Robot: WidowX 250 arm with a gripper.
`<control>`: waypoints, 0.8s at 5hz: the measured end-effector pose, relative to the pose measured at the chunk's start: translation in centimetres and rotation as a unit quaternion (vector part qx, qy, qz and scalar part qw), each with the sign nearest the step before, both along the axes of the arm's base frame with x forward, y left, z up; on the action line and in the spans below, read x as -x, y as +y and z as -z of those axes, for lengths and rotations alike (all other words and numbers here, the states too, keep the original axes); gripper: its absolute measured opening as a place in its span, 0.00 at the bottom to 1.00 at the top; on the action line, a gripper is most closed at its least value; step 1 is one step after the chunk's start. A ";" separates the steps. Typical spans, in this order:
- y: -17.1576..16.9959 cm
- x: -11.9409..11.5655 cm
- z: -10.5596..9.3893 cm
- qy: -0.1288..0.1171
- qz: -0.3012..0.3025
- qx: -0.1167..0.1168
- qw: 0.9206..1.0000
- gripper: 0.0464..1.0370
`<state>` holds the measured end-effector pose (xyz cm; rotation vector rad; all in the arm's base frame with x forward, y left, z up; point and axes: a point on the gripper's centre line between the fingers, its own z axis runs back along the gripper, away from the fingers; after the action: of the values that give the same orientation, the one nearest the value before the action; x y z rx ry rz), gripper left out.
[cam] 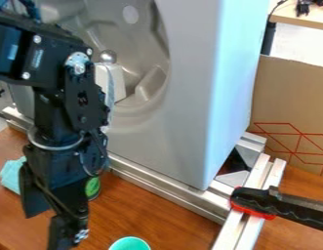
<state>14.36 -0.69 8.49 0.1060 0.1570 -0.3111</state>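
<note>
My gripper (48, 220) hangs at the lower left, pointing down over the brown wooden table (164, 215). Its fingers stand apart, with nothing visible between them. Behind its right side, partly covered by it, is a dark can with a green patch (92, 187). A crumpled teal cloth (11, 172) lies to the left, partly behind the gripper. At the bottom edge, to the right of the gripper, a teal cup (130, 243) is cut off by the view.
A large grey appliance-like box (190, 88) with a round recess stands behind the arm. Metal rails (164, 183) run along its base. A black and red clamp (255, 201) grips a rail at the right. Cardboard (291, 102) stands behind on the right.
</note>
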 end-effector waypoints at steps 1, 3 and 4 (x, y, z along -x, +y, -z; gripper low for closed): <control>-0.5 -1.0 0.8 -0.018 -0.033 0.009 0.999 0.96; -2.1 -2.3 2.9 0.008 -0.044 0.021 0.999 0.96; -2.5 -2.6 3.4 0.011 -0.045 0.031 0.998 0.96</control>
<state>17.00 -3.21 5.10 0.0346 0.1727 -0.2263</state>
